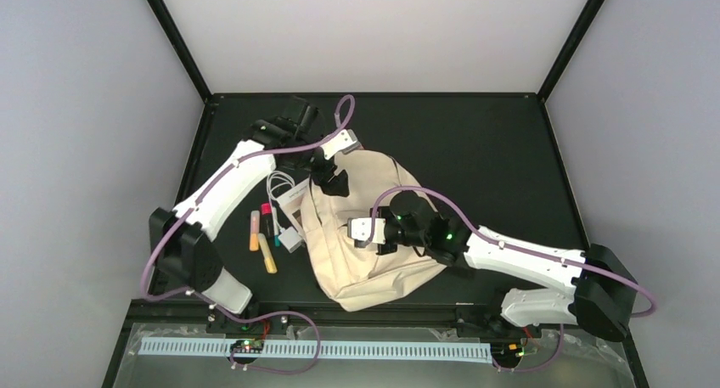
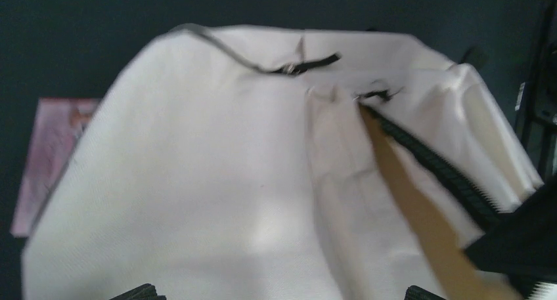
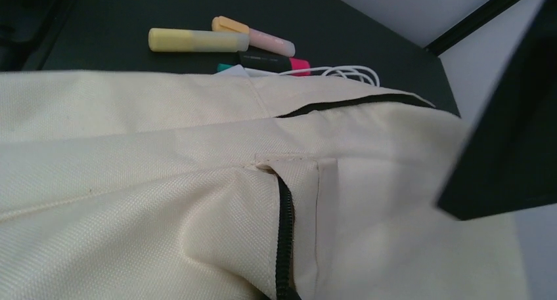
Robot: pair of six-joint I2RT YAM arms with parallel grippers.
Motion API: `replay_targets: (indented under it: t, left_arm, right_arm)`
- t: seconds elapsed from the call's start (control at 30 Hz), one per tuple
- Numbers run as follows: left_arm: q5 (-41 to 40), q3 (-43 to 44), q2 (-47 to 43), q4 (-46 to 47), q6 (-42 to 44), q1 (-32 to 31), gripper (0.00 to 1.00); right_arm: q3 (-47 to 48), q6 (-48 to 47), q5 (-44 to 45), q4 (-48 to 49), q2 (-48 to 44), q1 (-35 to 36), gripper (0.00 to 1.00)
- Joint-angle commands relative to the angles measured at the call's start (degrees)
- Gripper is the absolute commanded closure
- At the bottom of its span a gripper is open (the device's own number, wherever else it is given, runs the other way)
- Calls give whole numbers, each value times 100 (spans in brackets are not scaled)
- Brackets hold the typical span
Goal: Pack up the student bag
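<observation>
Overhead view: we see even, diffuse light; the pale walls [image 1: 76, 150] read bright, the dark counter [image 1: 475, 150] matte, with soft shadows hugging the student bag [image 1: 374, 261]. Left wrist view: we find the bag's fabric washed out and blurred throughout. Right wrist view: near weave is crisp; the highlighters [image 3: 197, 41] beyond go slightly soft.
</observation>
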Motion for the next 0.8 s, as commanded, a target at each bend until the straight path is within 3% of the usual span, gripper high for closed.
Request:
replay_targets:
  t: [0.0, 0.17, 0.43, 0.47, 0.53, 0.57, 0.6, 0.77]
  left_arm:
    - [178, 168, 734, -616, -166, 532, 1]
    - [141, 155, 1022, -516, -30, 671, 1]
    - [1321, -355, 1740, -962, 358, 637, 4]
    - [1379, -375, 1734, -920, 359, 636, 15]
    - [1480, -298, 1725, -872, 327, 635, 49]
    - [1514, -191, 1732, -888, 313, 643, 83]
    - [1494, -85, 1735, -850, 165, 667, 97]
    - [545, 656, 1331, 53, -494, 742, 99]
  right_arm:
    - [427, -313, 128, -60, -214, 1, 99]
    - [667, -412, 140, -194, -92, -112, 99]
    - [761, -298, 168, -76, 350, -253, 99]
    - [751, -287, 164, -70, 397, -284, 99]
    - [756, -277, 178, -88, 442, -330, 99]
    - [784, -284, 199, -130, 446, -341, 99]
    - [822, -299, 206, -226, 438, -345, 99]
    - [1624, -286, -61, -1697, 418, -344, 99]
